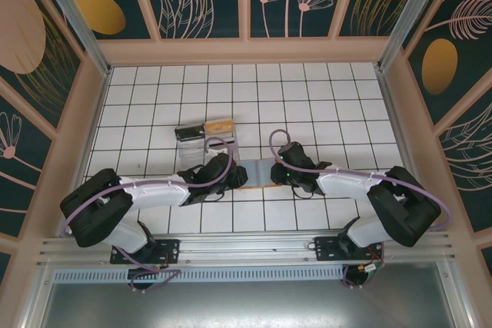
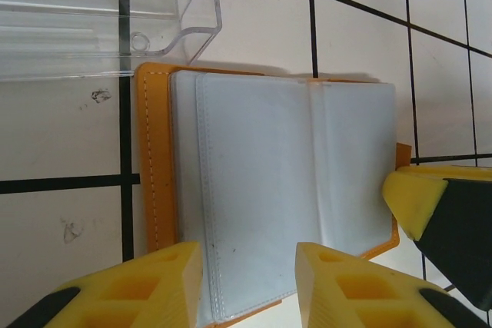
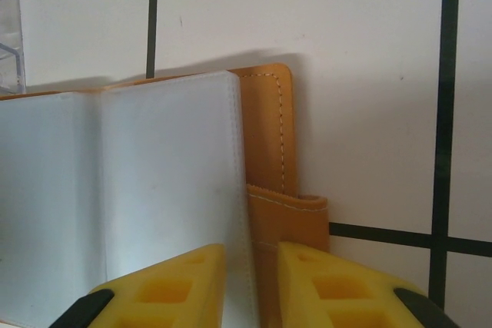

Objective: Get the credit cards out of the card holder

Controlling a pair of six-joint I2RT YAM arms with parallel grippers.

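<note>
Holder (image 1: 257, 173), lying open and flat on the desk (image 1: 346, 113), near the middle of the near edge, between the two arms' tips. Its pale grey-blue pockets (image 2: 277, 190) face up, with a fold line running down the middle. An orange-brown stitched rim (image 2: 157, 182) frames them, and a tab (image 3: 288, 224) of the same material sticks out on the right side.

Left jaws: standing apart over the holder's near edge. The two yellow fingers (image 2: 154, 289) rest at either side of the left pocket, with a wide gap between them. A yellow finger (image 2: 415, 201) of the right arm sits at the holder's right corner.

Right jaws: yellow fingers (image 3: 169, 289) drawn close, leaving a narrow gap. This gap lies over the right pocket's outer edge, where it meets the rim. Whether they pinch that edge cannot be told.

Clear tray (image 1: 201, 142), just beyond the holder toward the far left. Its corner lies beside the holder's far left corner; contact cannot be told. An orange-brown piece (image 1: 219, 124) sits at the tray's far edge.
</note>
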